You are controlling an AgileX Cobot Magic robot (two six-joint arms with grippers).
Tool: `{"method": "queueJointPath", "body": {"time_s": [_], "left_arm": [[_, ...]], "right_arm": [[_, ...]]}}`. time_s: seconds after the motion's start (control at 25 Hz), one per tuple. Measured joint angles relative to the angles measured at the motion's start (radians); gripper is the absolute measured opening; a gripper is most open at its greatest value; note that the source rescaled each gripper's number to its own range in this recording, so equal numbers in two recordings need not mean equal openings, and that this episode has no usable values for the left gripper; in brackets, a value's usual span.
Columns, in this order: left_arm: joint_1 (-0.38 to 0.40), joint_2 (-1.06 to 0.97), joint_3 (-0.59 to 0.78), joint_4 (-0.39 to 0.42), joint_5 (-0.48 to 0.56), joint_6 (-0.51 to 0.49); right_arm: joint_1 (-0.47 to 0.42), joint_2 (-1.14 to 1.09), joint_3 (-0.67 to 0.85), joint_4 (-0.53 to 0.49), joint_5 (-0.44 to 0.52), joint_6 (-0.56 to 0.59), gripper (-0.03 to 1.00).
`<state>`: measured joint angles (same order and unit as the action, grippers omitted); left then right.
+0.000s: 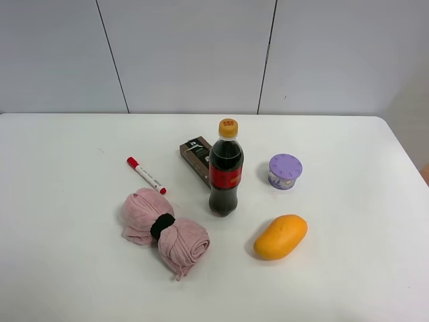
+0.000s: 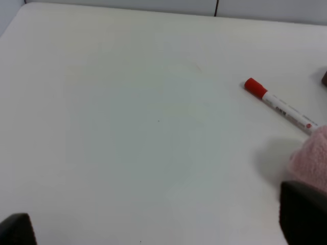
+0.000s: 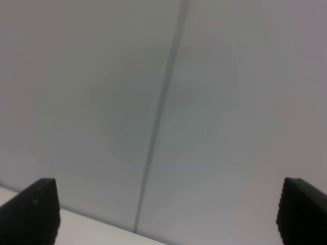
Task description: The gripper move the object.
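The marker pen, white with a red cap and red end, lies flat on the white table, left of the dark box and above the pink cloth. It also shows in the left wrist view, its near end hidden behind the cloth. My left gripper is open and empty; only its black fingertips show, well short of the pen. My right gripper is open and empty, facing the grey wall. Neither arm shows in the exterior high view.
A rolled pink cloth with a black band lies just below the pen, and shows in the left wrist view. A dark brown box, a cola bottle, a purple lidded cup and a mango stand to the right.
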<state>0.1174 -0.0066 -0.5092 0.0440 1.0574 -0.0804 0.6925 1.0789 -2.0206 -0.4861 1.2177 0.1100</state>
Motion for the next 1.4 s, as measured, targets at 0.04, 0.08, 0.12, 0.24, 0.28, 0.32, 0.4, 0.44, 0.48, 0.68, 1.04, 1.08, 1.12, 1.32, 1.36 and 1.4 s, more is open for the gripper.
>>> {"method": "queueJointPath", "body": {"time_s": [0.04,0.08,0.12,0.24,0.28,0.32,0.4,0.44,0.48,0.68,1.04,1.08,1.12,1.32,1.36,1.4], "left_arm": [[0.000,0.000,0.000,0.000,0.000,0.000],[0.000,0.000,0.000,0.000,0.000,0.000],[0.000,0.000,0.000,0.000,0.000,0.000],[0.000,0.000,0.000,0.000,0.000,0.000],[0.000,0.000,0.000,0.000,0.000,0.000],[0.000,0.000,0.000,0.000,0.000,0.000],[0.000,0.000,0.000,0.000,0.000,0.000],[0.000,0.000,0.000,0.000,0.000,0.000],[0.000,0.000,0.000,0.000,0.000,0.000],[0.000,0.000,0.000,0.000,0.000,0.000],[0.000,0.000,0.000,0.000,0.000,0.000],[0.000,0.000,0.000,0.000,0.000,0.000],[0.000,0.000,0.000,0.000,0.000,0.000],[0.000,0.000,0.000,0.000,0.000,0.000],[0.000,0.000,0.000,0.000,0.000,0.000],[0.000,0.000,0.000,0.000,0.000,0.000]], "right_arm": [[-0.066,-0.027,0.012,0.051,0.000,-0.009,0.96],[-0.146,-0.058,0.036,0.096,0.000,-0.024,0.96],[-0.224,-0.089,0.073,0.154,0.000,-0.042,0.96],[-0.415,-0.236,0.247,0.314,-0.001,-0.110,0.96],[-0.470,-0.285,0.328,0.361,-0.001,-0.127,0.96],[-0.511,-0.346,0.402,0.400,-0.001,-0.145,0.96],[-0.587,-0.464,0.592,0.447,-0.020,-0.162,0.96],[-0.614,-0.530,0.688,0.463,-0.043,-0.165,0.96],[-0.630,-0.594,0.766,0.475,-0.073,-0.168,0.96],[-0.656,-0.851,1.163,0.504,-0.150,-0.169,0.96],[-0.650,-1.077,1.444,0.506,-0.151,-0.159,0.96],[-0.648,-1.081,1.450,0.506,-0.149,-0.158,0.96],[-0.648,-1.082,1.457,0.506,-0.144,-0.156,0.96],[-0.648,-1.082,1.512,0.506,-0.137,-0.122,0.96],[-0.648,-1.082,1.518,0.506,-0.138,-0.120,0.96],[-0.648,-1.082,1.521,0.506,-0.142,-0.110,0.96]]}}
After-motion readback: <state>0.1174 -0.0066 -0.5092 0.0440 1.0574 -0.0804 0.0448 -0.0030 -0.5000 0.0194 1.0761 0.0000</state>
